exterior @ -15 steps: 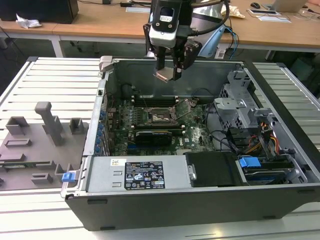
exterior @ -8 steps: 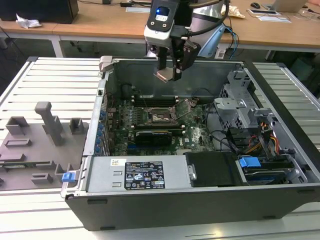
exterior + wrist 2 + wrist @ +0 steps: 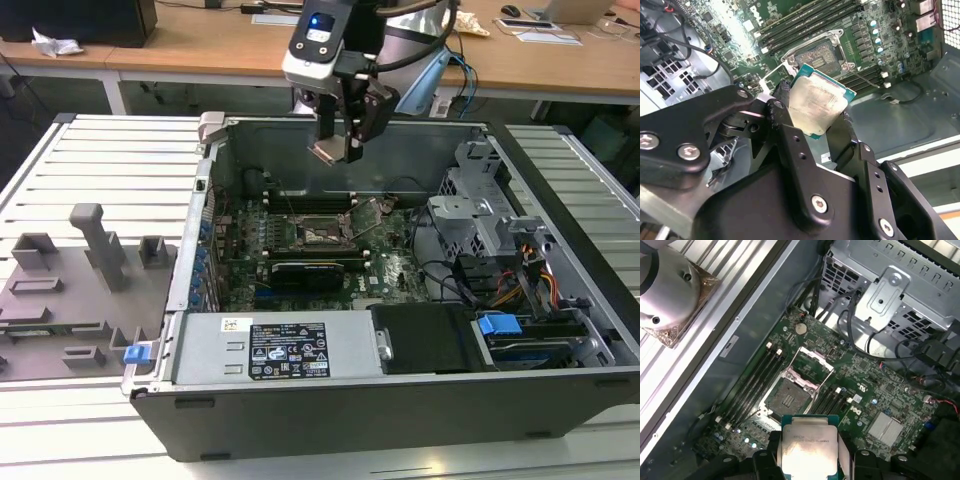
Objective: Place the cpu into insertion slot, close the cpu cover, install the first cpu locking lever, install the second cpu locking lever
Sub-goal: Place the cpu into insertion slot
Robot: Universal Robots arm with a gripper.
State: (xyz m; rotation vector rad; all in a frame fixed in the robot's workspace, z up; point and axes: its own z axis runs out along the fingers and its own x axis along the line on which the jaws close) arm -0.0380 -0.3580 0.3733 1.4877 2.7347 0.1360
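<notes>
Holders (image 3: 95, 245) of grey plastic stand on a tray (image 3: 50, 322) at the exterior view's left, just beside the open case (image 3: 400, 415). Above the case's inside hangs the gripper (image 3: 336, 150), fingers clamped on two opposite edges of the cpu (image 3: 325, 152), held in the air well clear of the board (image 3: 390, 270). In the first wrist view the slot (image 3: 786, 396) lies bare near the board's middle, between rows of memory, and the cover (image 3: 816, 357) stands swung up at the slot's edge. A drive cage (image 3: 480, 215) fills the case's right end.
</notes>
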